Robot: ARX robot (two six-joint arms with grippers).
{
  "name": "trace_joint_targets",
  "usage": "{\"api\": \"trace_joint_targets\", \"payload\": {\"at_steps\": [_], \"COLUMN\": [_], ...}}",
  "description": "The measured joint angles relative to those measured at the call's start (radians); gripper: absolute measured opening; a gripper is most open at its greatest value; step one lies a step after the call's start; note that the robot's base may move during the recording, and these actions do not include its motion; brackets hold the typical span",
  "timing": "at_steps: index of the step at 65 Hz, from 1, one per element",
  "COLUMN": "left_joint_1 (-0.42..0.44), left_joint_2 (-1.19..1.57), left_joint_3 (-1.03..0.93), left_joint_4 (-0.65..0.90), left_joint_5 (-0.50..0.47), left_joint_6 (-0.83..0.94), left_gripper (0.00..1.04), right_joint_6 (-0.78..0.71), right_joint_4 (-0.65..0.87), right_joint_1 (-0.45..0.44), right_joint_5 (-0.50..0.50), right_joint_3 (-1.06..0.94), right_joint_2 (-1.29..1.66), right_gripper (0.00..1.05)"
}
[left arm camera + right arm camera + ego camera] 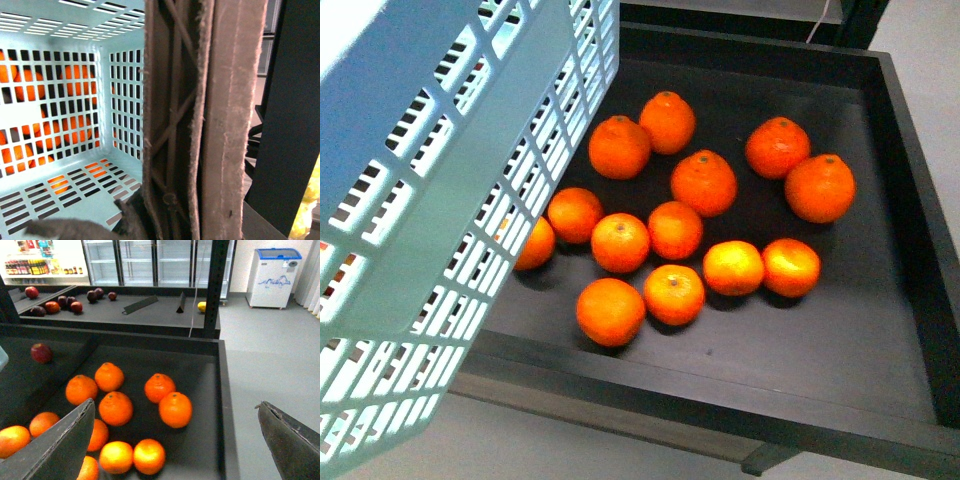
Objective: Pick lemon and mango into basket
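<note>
Left pincer (pixel 190 125) clenched the tilted basket (pixel 440 200) over the oranges (pixel 620 243), right pincer (pixel 175 405) hung released and empty, a yellow fruit (pixel 201 306) sat well apart, so it could've grabbed an orange by mistake.

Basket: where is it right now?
Far left of the front view, the basket appears tilted, overlapping the left edge of the black tray next to the oranges; the left wrist view looks into it, no fruit visible inside.
</note>
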Motion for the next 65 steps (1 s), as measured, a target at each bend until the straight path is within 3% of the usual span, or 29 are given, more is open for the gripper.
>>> {"api": "trace_joint_targets", "payload": {"at_steps": [65], "left_joint_1": [0.000], "left_joint_2": [0.000], "left_joint_3": [0.001], "left_joint_4": [0.000], "left_joint_5": [0.001], "left_joint_6": [0.000], "left_gripper": [0.15], "right_joint_6": [0.000], "right_joint_4": [0.000], "right_joint_1": [0.000], "right_joint_5": [-0.002], "right_joint_3": [0.000], "right_joint_2": [0.000], "right_gripper": [0.96]}}
